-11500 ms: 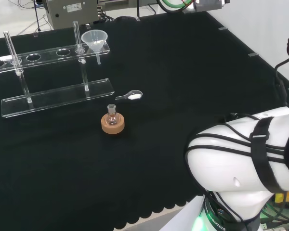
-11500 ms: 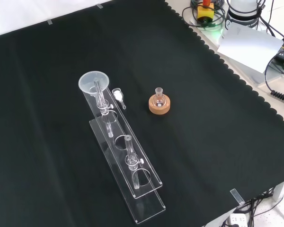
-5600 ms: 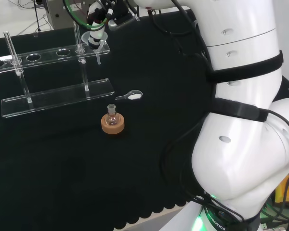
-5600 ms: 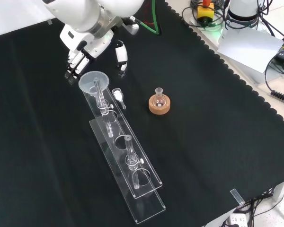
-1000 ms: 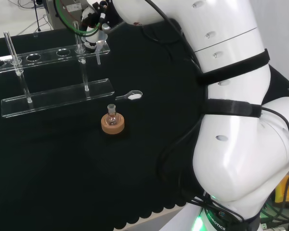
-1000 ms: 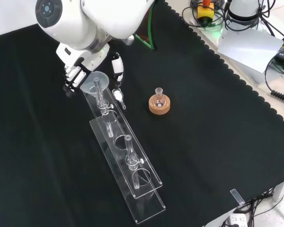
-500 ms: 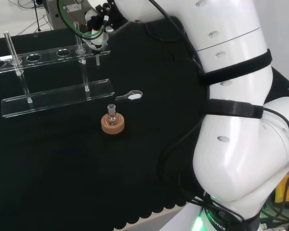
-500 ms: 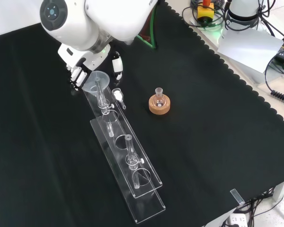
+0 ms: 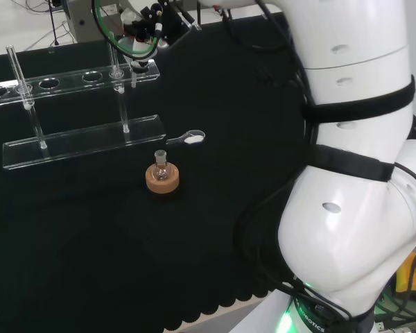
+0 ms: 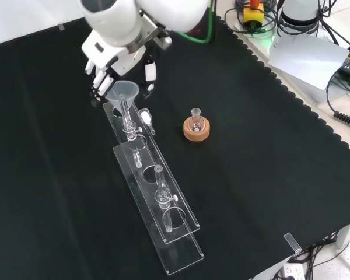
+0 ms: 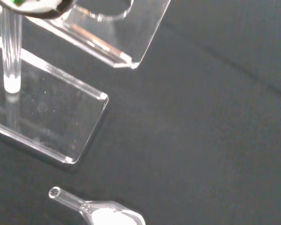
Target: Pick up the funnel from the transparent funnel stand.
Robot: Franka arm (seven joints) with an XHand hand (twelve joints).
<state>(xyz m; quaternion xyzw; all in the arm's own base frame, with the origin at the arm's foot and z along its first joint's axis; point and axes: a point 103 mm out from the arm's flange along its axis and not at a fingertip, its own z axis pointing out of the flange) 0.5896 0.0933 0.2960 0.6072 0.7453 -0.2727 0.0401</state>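
Note:
The clear funnel (image 10: 123, 90) sits between the fingers (image 10: 101, 80) and thumb of my hand (image 10: 118, 60), at the far end of the transparent stand (image 10: 176, 233) in the front view. My fingers curl round its cone. In the head view the hand (image 9: 144, 29) is over the stand's (image 9: 76, 144) right end, with the funnel's stem (image 9: 133, 78) hanging just below it. The funnel looks raised a little off the top plate. In the wrist view the end hole of the stand's top plate (image 11: 131, 42) looks empty.
A small flask on a cork ring (image 9: 161, 177) (image 10: 196, 126) stands near the stand. A clear scoop with white powder (image 9: 188, 139) (image 10: 146, 120) (image 11: 105, 213) lies beside the stand's base plate (image 11: 47, 112). Two upright posts rise from the stand.
The hand has risen and shifted right in the front view, carrying the funnel up from the top plate. In the head view its stem has moved slightly left.

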